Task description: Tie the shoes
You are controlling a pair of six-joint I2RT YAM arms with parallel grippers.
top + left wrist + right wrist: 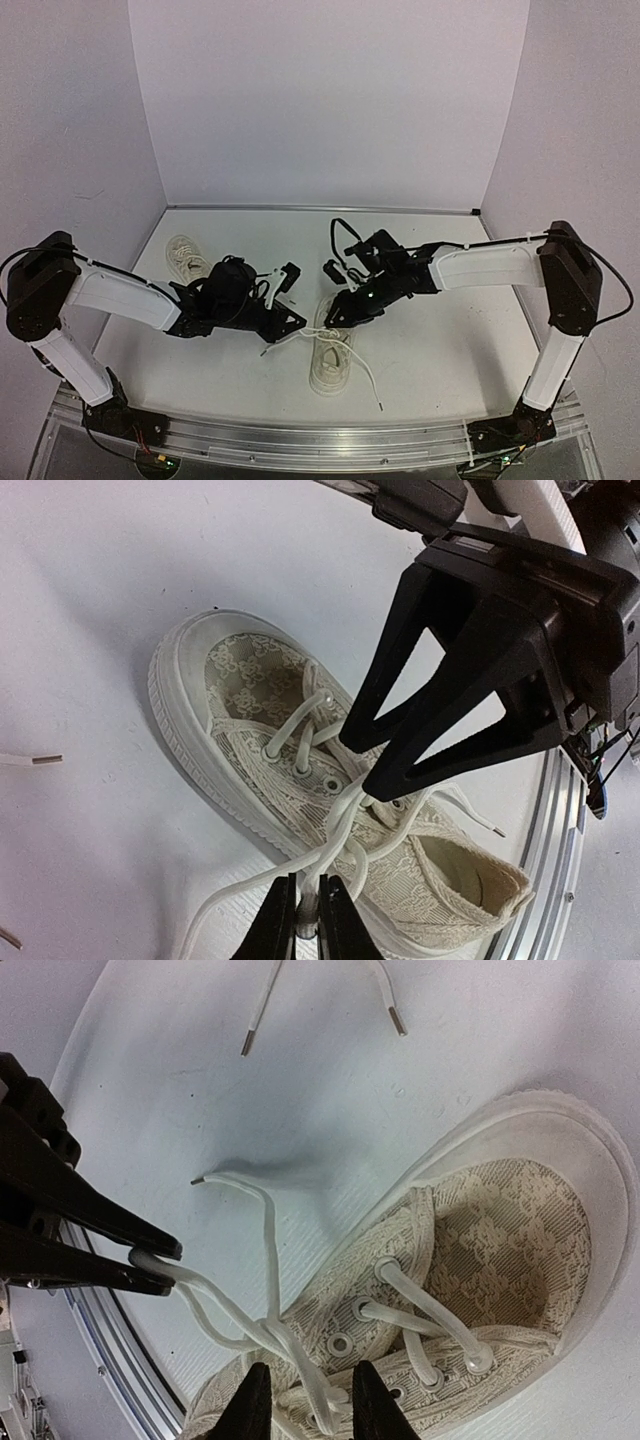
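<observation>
From above, both sets of fingers are lost against the black wrists crowded over the near shoe (330,368), which lies mid-bench with only its lower half showing. The far shoe (184,254) sits well apart at the back left, its near end hidden behind the left arm. The left wrist view shows the near shoe lying flat, toe away and heel opening toward the metal rail (320,438) at the bench edge. In the right wrist view its heel is cut off by the bottom of the frame. The left fingers (285,925) are pinched almost together on a strand of the lace (215,1305), drawn out sideways from the eyelets. The right wrist view shows the same pinch from the side. The right fingers (255,1410) stand partly apart over the crossing of the lace above the tongue. Strands pass between them, but whether either tip presses on a strand is hard to make out. Two loose lace tips (250,1040) lie on the bench off the left side of the near shoe; which shoe they belong to cannot be told. The bench (450,340) is plain white, closed in by pale lilac walls (330,100) at the back and sides.
</observation>
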